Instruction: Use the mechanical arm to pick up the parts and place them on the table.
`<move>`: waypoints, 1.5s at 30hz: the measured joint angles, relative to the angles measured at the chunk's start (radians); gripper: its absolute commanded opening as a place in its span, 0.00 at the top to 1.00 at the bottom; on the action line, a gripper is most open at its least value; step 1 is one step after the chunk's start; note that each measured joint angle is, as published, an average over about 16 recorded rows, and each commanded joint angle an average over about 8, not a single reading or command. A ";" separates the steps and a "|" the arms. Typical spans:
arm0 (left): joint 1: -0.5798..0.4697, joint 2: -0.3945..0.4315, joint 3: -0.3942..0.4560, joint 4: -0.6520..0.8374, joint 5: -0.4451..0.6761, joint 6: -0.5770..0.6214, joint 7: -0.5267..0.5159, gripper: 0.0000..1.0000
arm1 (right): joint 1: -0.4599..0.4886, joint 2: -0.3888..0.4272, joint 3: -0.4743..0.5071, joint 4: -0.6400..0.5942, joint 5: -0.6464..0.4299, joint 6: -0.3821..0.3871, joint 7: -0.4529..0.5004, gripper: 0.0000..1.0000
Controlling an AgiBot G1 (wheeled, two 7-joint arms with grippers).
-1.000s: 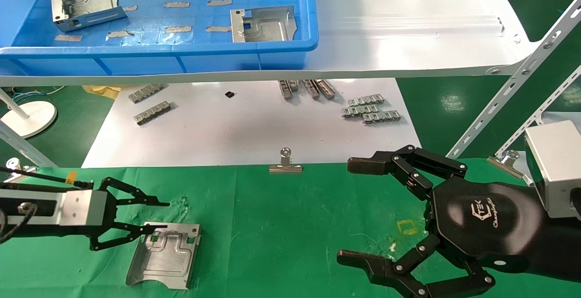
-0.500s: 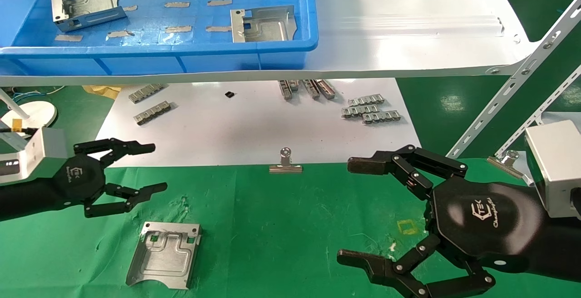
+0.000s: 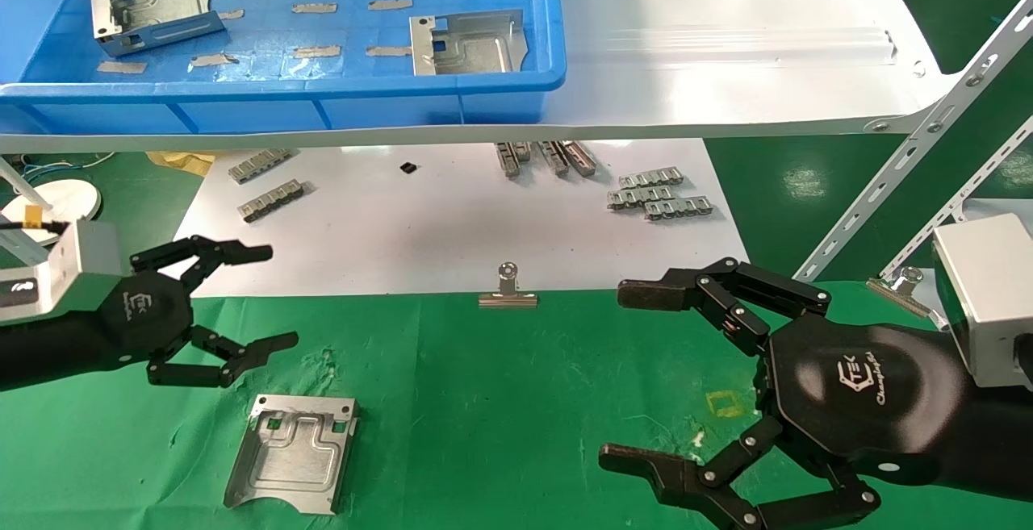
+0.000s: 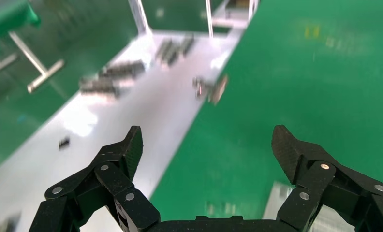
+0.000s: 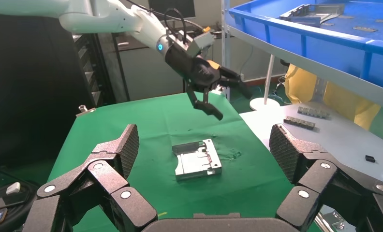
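Silver part [image 3: 292,452] now lies flat on the green desk [image 3: 500,401], let go. Left pincer [image 3: 246,298] has lifted away just beyond it, fingers spread. Two more parts wait in the far blue bin [image 3: 323,102]. Right pincer [image 3: 637,377] hangs spread, idle.

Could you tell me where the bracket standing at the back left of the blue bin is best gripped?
Probably from above, fingers closing across one upright folded side wall of that bracket: it sits open side up in the blue bin, walls raised. The left hand is nearer and open.

Left pincer [image 3: 262,296] raised, fingers spread, right pincer [image 3: 625,377] higher, fingers spread
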 measured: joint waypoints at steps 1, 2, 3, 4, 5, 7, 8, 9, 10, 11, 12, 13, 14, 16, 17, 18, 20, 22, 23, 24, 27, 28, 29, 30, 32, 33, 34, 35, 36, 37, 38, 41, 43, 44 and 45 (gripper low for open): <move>0.006 -0.002 -0.007 -0.013 0.000 -0.001 -0.009 0.00 | 0.000 0.000 0.000 0.000 0.000 0.000 0.000 0.00; 0.012 -0.003 -0.015 -0.028 0.000 -0.003 -0.019 0.00 | 0.000 0.000 0.000 0.000 0.000 0.000 0.000 0.00; 0.020 -0.006 -0.025 -0.043 -0.002 -0.004 -0.030 0.00 | 0.000 0.000 0.000 0.000 0.000 0.000 0.000 0.00; 0.028 -0.008 -0.034 -0.060 -0.003 -0.006 -0.041 0.00 | 0.000 0.000 0.000 0.000 0.000 0.000 0.000 0.00; 0.036 -0.010 -0.044 -0.078 -0.004 -0.007 -0.054 0.00 | 0.000 0.000 0.000 0.000 0.000 0.000 0.000 0.00; 0.054 -0.015 -0.066 -0.115 -0.006 -0.011 -0.079 0.00 | 0.000 0.000 0.000 0.000 0.000 0.000 0.000 0.00; 0.062 -0.018 -0.076 -0.133 -0.007 -0.012 -0.092 0.00 | 0.000 0.000 0.000 0.000 0.000 0.000 0.000 0.00; 0.071 -0.020 -0.087 -0.152 -0.007 -0.014 -0.105 0.00 | 0.000 0.000 0.000 0.000 0.000 0.000 0.000 0.00; 0.080 -0.023 -0.097 -0.170 -0.008 -0.016 -0.118 0.00 | 0.000 0.000 0.000 0.000 0.000 0.000 0.000 0.00; 0.088 -0.025 -0.108 -0.189 -0.009 -0.018 -0.131 0.00 | 0.000 0.000 0.000 0.000 0.000 0.000 0.000 0.00; 0.097 -0.027 -0.119 -0.207 -0.010 -0.019 -0.144 0.00 | 0.000 0.000 0.000 0.000 0.000 0.000 0.000 0.00; 0.106 -0.030 -0.129 -0.226 -0.011 -0.021 -0.157 0.00 | 0.000 0.000 0.000 0.000 0.000 0.000 0.000 0.00; 0.114 -0.032 -0.140 -0.245 -0.012 -0.023 -0.170 0.00 | 0.000 0.000 0.000 0.000 0.000 0.000 0.000 0.00; 0.132 -0.037 -0.161 -0.282 -0.014 -0.026 -0.196 0.00 | 0.000 0.000 0.000 0.000 0.000 0.000 0.000 0.00; 0.140 -0.040 -0.172 -0.301 -0.015 -0.028 -0.209 0.00 | 0.000 0.000 0.000 0.000 0.000 0.000 0.000 0.00; 0.149 -0.042 -0.182 -0.319 -0.015 -0.030 -0.221 0.00 | 0.000 0.000 0.000 0.000 0.000 0.000 0.000 0.00; 0.166 -0.047 -0.204 -0.356 -0.017 -0.033 -0.247 0.00 | 0.000 0.000 0.000 0.000 0.000 0.000 0.000 0.00; 0.184 -0.052 -0.225 -0.393 -0.019 -0.037 -0.273 0.00 | 0.000 0.000 0.000 0.000 0.000 0.000 0.000 0.00; 0.192 -0.055 -0.235 -0.412 -0.020 -0.038 -0.286 0.00 | 0.000 0.000 0.000 0.000 0.000 0.000 0.000 0.00; 0.201 -0.057 -0.246 -0.430 -0.021 -0.040 -0.299 0.00 | 0.000 0.000 0.000 0.000 0.000 0.000 0.000 0.00; 0.227 -0.064 -0.278 -0.486 -0.023 -0.045 -0.337 0.00 | 0.000 0.000 0.000 0.000 0.000 0.000 0.000 0.00; 0.236 -0.067 -0.288 -0.505 -0.024 -0.047 -0.350 0.00 | 0.000 0.000 0.000 0.000 0.000 0.000 0.000 0.00; 0.244 -0.069 -0.299 -0.523 -0.025 -0.049 -0.363 0.00 | 0.000 0.000 0.000 0.000 0.000 0.000 0.000 0.00; 0.253 -0.072 -0.309 -0.542 -0.026 -0.051 -0.376 0.00 | 0.000 0.000 0.000 0.000 0.000 0.000 0.000 0.00; 0.270 -0.077 -0.331 -0.579 -0.028 -0.054 -0.402 0.00 | 0.000 0.000 0.000 0.000 0.000 0.000 0.000 0.00; 0.279 -0.079 -0.341 -0.597 -0.029 -0.056 -0.415 0.00 | 0.000 0.000 0.000 0.000 0.000 0.000 0.000 0.00; 0.288 -0.082 -0.352 -0.616 -0.030 -0.057 -0.428 0.00 | 0.000 0.000 0.000 0.000 0.000 0.000 0.000 0.00; 0.296 -0.084 -0.362 -0.635 -0.031 -0.059 -0.441 0.00 | 0.000 0.000 0.000 0.000 0.000 0.000 0.000 0.00; 0.305 -0.086 -0.373 -0.653 -0.032 -0.061 -0.453 0.00 | 0.000 0.000 0.000 0.000 0.000 0.000 0.000 0.00; 0.314 -0.089 -0.383 -0.671 -0.032 -0.063 -0.466 0.00 | 0.000 0.000 0.000 0.000 0.000 0.000 0.000 0.00; 0.322 -0.091 -0.394 -0.690 -0.033 -0.064 -0.479 0.00 | 0.000 0.000 0.000 0.000 0.000 0.000 0.000 0.00; 0.348 -0.099 -0.426 -0.746 -0.036 -0.070 -0.518 0.00 | 0.000 0.000 0.000 0.000 0.000 0.000 0.000 0.00; 0.366 -0.104 -0.447 -0.783 -0.038 -0.073 -0.544 0.00 | 0.000 0.000 0.000 0.000 0.000 0.000 0.000 0.00; 0.374 -0.106 -0.458 -0.801 -0.039 -0.075 -0.557 0.00 | 0.000 0.000 0.000 0.000 0.000 0.000 0.000 0.00; 0.383 -0.109 -0.468 -0.820 -0.040 -0.076 -0.569 0.00 | 0.000 0.000 0.000 0.000 0.000 0.000 0.000 0.00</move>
